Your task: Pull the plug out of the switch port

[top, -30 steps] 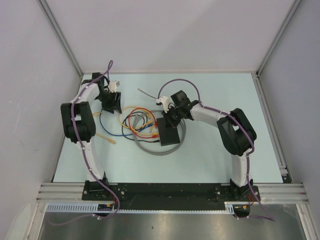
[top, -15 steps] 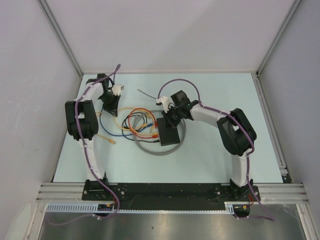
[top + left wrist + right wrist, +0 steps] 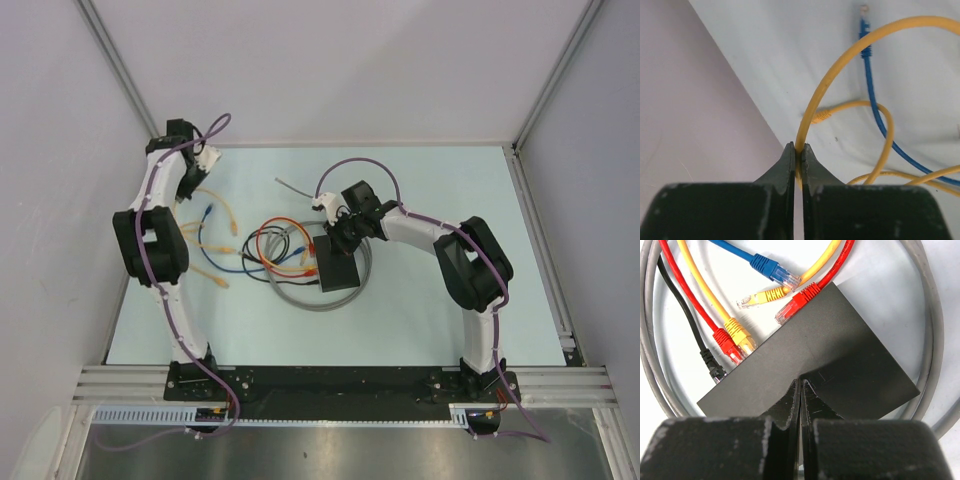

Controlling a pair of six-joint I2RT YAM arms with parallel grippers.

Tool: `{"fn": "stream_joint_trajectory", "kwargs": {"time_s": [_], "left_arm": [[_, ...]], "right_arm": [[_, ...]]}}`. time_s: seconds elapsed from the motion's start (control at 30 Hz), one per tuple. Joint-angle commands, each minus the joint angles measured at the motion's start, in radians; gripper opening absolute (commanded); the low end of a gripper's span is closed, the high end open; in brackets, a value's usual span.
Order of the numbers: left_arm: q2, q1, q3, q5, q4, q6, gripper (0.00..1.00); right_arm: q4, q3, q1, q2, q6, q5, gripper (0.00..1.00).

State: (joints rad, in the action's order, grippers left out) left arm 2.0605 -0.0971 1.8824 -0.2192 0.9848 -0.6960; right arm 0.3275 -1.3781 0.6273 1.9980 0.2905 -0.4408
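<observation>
The switch point(image 3: 340, 270) is a flat black box lying mid-table inside a grey cable loop. My right gripper point(image 3: 800, 382) is shut, with its fingertips resting on the plain top of the switch point(image 3: 840, 355). A yellow plug point(image 3: 742, 340), a red plug point(image 3: 729, 347) and a black plug point(image 3: 714, 367) sit at the switch's port edge. Another red plug point(image 3: 790, 310), a yellow one point(image 3: 757, 299) and a blue one point(image 3: 775, 270) lie loose beside it. My left gripper point(image 3: 798, 147) is shut on a yellow cable point(image 3: 840, 55) near the far left corner point(image 3: 192, 188).
A grey cable coil point(image 3: 300, 300) rings the switch. Loose yellow and blue cable ends point(image 3: 210, 215) lie on the pale mat left of it; a yellow end point(image 3: 821, 117) and a blue end point(image 3: 864, 22) lie unplugged. The left wall point(image 3: 700, 100) stands close beside my left gripper.
My left gripper shut on the yellow cable, then swung back and left towards the corner, dragging the cable with it. The right gripper stayed on the switch.
</observation>
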Motion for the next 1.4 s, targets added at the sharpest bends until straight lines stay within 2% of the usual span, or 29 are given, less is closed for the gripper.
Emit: {"fn": "stream_joint_trajectory", "kwargs": {"time_s": [0.0, 0.03, 0.07, 0.1, 0.17, 0.2, 0.23, 0.27, 0.37, 0.43, 0.47, 0.5, 0.57, 0.6, 0.7, 0.83, 0.9, 1.03, 1.1, 1.37], "left_arm": [[0.076, -0.029, 0.118, -0.069, 0.043, 0.084, 0.06], [0.072, -0.027, 0.124, -0.074, 0.020, 0.102, 0.17], [0.063, -0.026, 0.129, -0.066, 0.006, 0.140, 0.36], [0.049, -0.020, 0.135, -0.051, -0.007, 0.154, 0.43], [-0.005, -0.009, 0.144, 0.055, -0.044, 0.200, 0.52], [-0.026, -0.006, 0.159, 0.152, -0.032, 0.207, 0.53], [-0.074, -0.003, 0.158, 0.261, -0.028, 0.210, 0.54], [-0.103, 0.003, 0.146, 0.478, -0.031, 0.220, 0.56], [-0.204, 0.052, 0.034, 0.757, -0.052, 0.199, 0.60], [-0.233, 0.088, -0.051, 0.733, -0.057, 0.184, 0.60], [-0.235, 0.147, -0.077, 0.678, -0.060, 0.191, 0.59], [-0.234, 0.160, -0.129, 0.641, -0.067, 0.213, 0.59], [-0.231, 0.168, -0.169, 0.581, -0.072, 0.316, 0.58], [-0.224, 0.166, -0.195, 0.484, -0.054, 0.360, 0.58], [-0.240, 0.152, -0.255, 0.374, 0.042, 0.431, 0.58], [-0.328, 0.132, -0.391, 0.409, 0.117, 0.374, 0.62], [-0.361, 0.131, -0.487, 0.397, 0.080, 0.352, 0.65], [-0.387, 0.131, -0.578, 0.440, 0.035, 0.290, 0.64], [-0.402, 0.131, -0.635, 0.432, -0.039, 0.277, 0.64], [-0.323, 0.135, -0.693, 0.408, -0.196, 0.147, 0.60]], "right_arm": [[0.107, 0.047, 0.022, 0.059, 0.022, 0.050, 0.00], [0.105, 0.047, 0.022, 0.059, 0.022, 0.051, 0.00], [0.105, 0.047, 0.022, 0.058, 0.022, 0.053, 0.00], [0.107, 0.047, 0.023, 0.058, 0.022, 0.053, 0.00], [0.108, 0.047, 0.025, 0.058, 0.022, 0.051, 0.00], [0.110, 0.048, 0.022, 0.058, 0.022, 0.053, 0.00], [0.107, 0.047, 0.025, 0.058, 0.022, 0.051, 0.00], [0.108, 0.047, 0.025, 0.058, 0.022, 0.050, 0.00], [0.107, 0.047, 0.026, 0.056, 0.025, 0.050, 0.00], [0.107, 0.045, 0.029, 0.056, 0.027, 0.048, 0.00], [0.107, 0.047, 0.029, 0.055, 0.027, 0.050, 0.00], [0.107, 0.047, 0.029, 0.053, 0.027, 0.050, 0.00], [0.108, 0.047, 0.029, 0.048, 0.029, 0.051, 0.00], [0.108, 0.047, 0.029, 0.047, 0.029, 0.053, 0.00], [0.113, 0.050, 0.026, 0.039, 0.029, 0.056, 0.00], [0.113, 0.056, 0.025, 0.039, 0.027, 0.048, 0.00], [0.110, 0.054, 0.026, 0.045, 0.024, 0.042, 0.00], [0.100, 0.054, 0.040, 0.058, 0.021, 0.036, 0.00], [0.100, 0.053, 0.043, 0.059, 0.018, 0.033, 0.00], [0.107, 0.053, 0.048, 0.059, 0.015, 0.025, 0.00]]}}
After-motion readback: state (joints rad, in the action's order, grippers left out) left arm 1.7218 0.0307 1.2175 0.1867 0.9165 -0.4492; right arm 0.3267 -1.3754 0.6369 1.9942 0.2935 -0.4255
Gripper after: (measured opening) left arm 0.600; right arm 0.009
